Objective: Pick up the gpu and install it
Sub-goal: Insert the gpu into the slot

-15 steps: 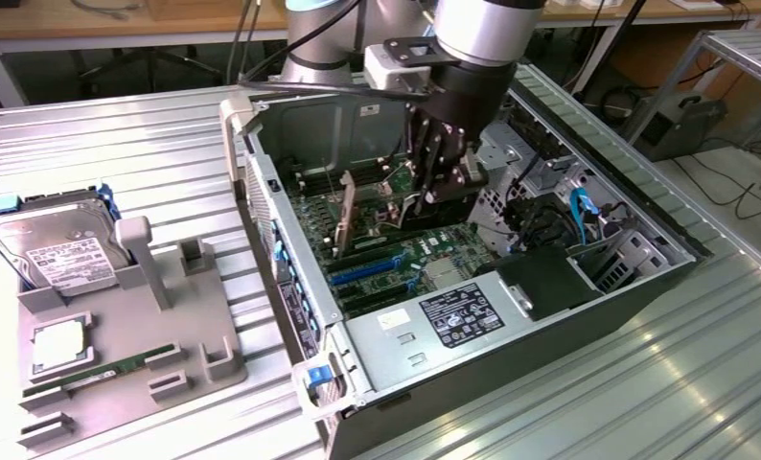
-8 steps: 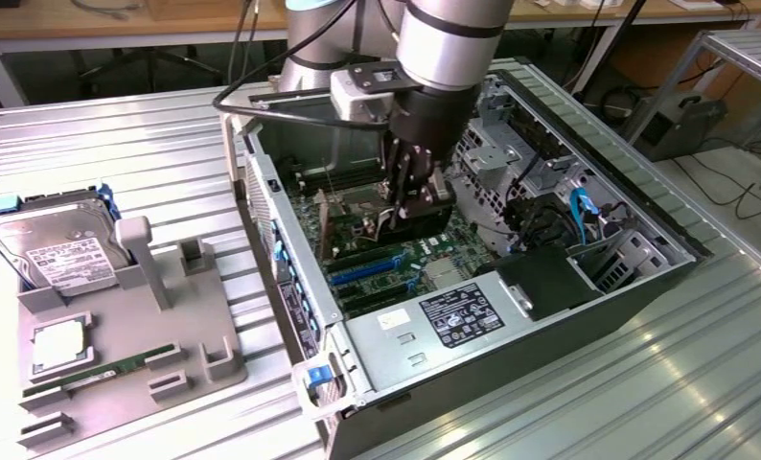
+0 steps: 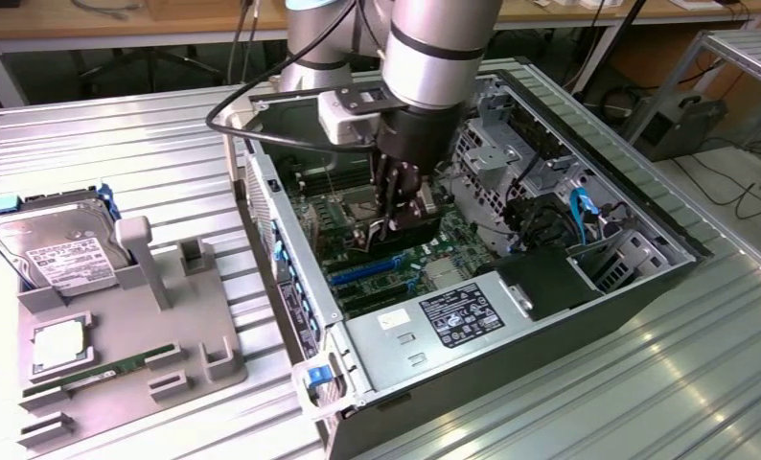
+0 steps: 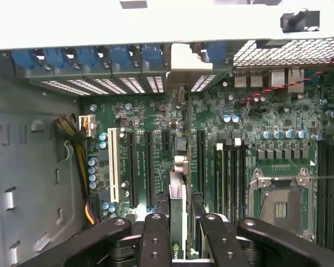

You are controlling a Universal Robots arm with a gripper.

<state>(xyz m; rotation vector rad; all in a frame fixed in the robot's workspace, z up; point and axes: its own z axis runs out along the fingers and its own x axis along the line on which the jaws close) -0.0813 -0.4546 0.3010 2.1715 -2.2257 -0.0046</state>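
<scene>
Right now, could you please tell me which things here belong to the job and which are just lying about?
In the job:
- gpu, gripped by the end effector
- motherboard
- case

Lying about:
- hard drive
- memory stick
- tray beside the case

The hand (image 4: 185,231) grips the gpu (image 4: 177,239) edge-on, with black fingers (image 4: 156,239) pressed against both faces of the card. The card hangs over the green motherboard (image 4: 156,111), parallel to the long black slots (image 4: 134,167) and between two of them; whether it touches the board cannot be told. A white slot (image 4: 116,164) lies beside the black ones. Memory slots (image 4: 231,172) sit between the card and the silver-framed processor socket (image 4: 281,200). Blue clips (image 4: 86,58) line the case wall above vented covers (image 4: 94,86). A yellow-and-black wire bundle (image 4: 72,147) meets a white connector (image 4: 88,123) at the board's edge.
</scene>
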